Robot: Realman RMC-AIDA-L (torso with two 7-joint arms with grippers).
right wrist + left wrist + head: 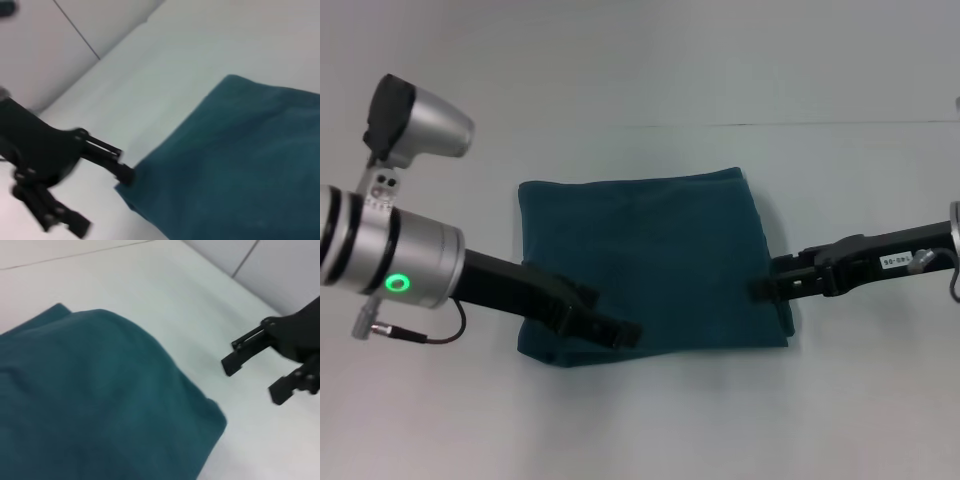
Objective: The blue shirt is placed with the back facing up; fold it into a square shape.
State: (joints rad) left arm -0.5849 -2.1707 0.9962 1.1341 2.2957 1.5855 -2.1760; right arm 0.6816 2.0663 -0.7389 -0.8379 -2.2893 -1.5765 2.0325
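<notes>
The blue shirt (650,250) lies folded into a near-square block in the middle of the white table (640,60). My left gripper (608,315) hovers at the shirt's near left corner. It is open and holds nothing. The right wrist view shows that left gripper (100,200) with one fingertip (122,172) right at the edge of the shirt (240,165). My right gripper (767,278) sits at the shirt's right edge, also open and empty. In the left wrist view that right gripper (255,377) stands apart from the shirt (90,400).
Bare white tabletop surrounds the shirt on all sides. A thin seam line (800,124) runs across the table behind the shirt. A grey wall panel (280,270) rises beyond the table's right side.
</notes>
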